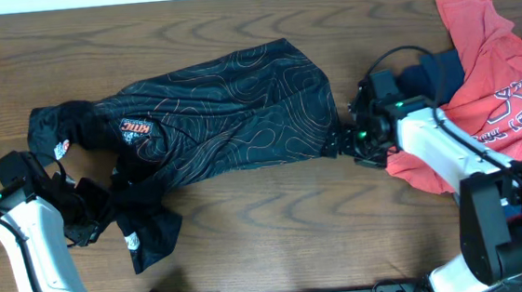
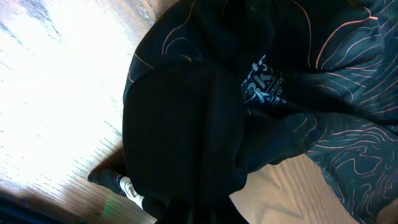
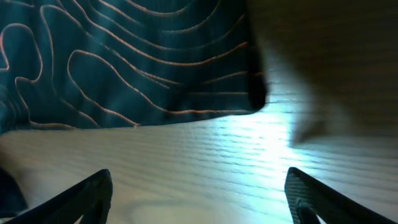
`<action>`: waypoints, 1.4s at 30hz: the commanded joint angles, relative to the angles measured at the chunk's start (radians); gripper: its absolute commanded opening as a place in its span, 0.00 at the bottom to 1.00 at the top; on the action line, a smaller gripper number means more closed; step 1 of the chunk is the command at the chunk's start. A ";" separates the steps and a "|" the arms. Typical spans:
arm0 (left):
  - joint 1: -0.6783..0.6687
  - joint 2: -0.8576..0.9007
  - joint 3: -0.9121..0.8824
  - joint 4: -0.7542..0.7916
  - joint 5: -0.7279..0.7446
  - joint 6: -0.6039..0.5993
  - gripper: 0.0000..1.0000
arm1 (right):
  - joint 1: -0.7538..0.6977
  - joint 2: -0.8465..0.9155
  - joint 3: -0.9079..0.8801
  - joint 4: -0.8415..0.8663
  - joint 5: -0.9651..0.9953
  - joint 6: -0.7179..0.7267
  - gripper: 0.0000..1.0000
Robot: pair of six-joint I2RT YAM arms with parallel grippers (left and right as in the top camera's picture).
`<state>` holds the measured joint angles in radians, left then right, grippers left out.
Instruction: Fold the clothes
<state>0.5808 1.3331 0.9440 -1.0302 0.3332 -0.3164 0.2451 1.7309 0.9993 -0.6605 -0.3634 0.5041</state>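
At the jersey's right-hand edge, your right gripper stands wide open and empty. Its wrist view shows bare wood between the fingers, with the hem corner just ahead of them rather than inside. Close there and you will likely pinch nothing or scrape the board.

The black jersey lies rumpled across the middle and left of the table, its left end wadded up. Your left gripper is closed in that wad, apparently on a fold of the jersey, though cloth hides the fingers. Pull from that side alone and the garment would probably drag and bunch further instead of folding. You may also be holding several layers at once.

Your right arm lies across the red tee, with the navy garment beside it, so a sweep could haul those onto the jersey.

The surface is brown wood grain, glaring pale in both wrist views. Bare board lies in front of the jersey. Almost nothing of the room shows.
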 commanded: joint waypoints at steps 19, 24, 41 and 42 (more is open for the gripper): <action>0.000 0.002 0.007 -0.005 -0.010 0.010 0.06 | 0.080 0.023 -0.172 0.313 0.209 0.401 0.64; 0.000 0.002 0.007 -0.005 -0.010 0.010 0.06 | 0.084 0.023 -0.172 0.343 0.251 0.401 0.54; 0.000 0.002 0.007 -0.006 -0.010 0.010 0.06 | 0.103 0.108 -0.177 0.414 0.262 0.397 0.25; 0.000 0.002 0.007 -0.007 -0.010 0.010 0.06 | 0.103 0.108 -0.177 0.414 0.262 0.396 0.18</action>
<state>0.5808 1.3331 0.9440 -1.0309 0.3332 -0.3164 0.3325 1.7672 0.8650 -0.2150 -0.1310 0.8959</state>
